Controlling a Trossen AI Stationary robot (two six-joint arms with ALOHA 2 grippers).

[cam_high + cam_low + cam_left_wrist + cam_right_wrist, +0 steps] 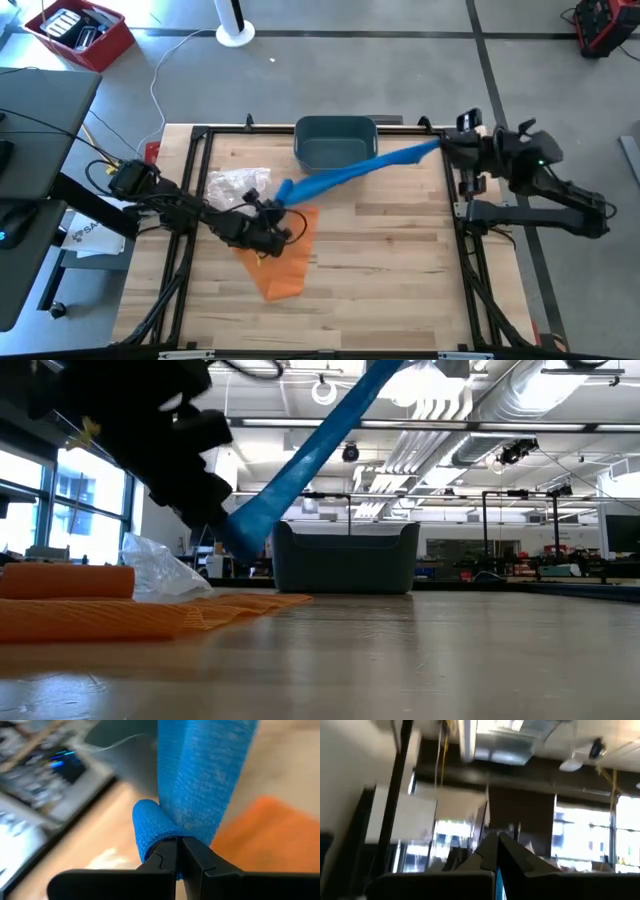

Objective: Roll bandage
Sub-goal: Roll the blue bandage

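Stretching between both arms, the blue bandage (345,172) hangs above the table (380,260). The left gripper (178,851) is clamped on its rolled end, and the right gripper (446,148) pinches the other.

The near right part and the right-hand middle of the wooden table (400,290) lie bare, so a gripper could pass freely there. The blue bandage (355,172) stretches taut in the air from the left gripper (283,212) to the right gripper (447,148) (both clamped on it), barring the way across the far middle just in front of the dark bin (335,140). Left of centre, the orange cloth (280,260) and crumpled clear plastic (238,185) crowd the surface beside the left arm.
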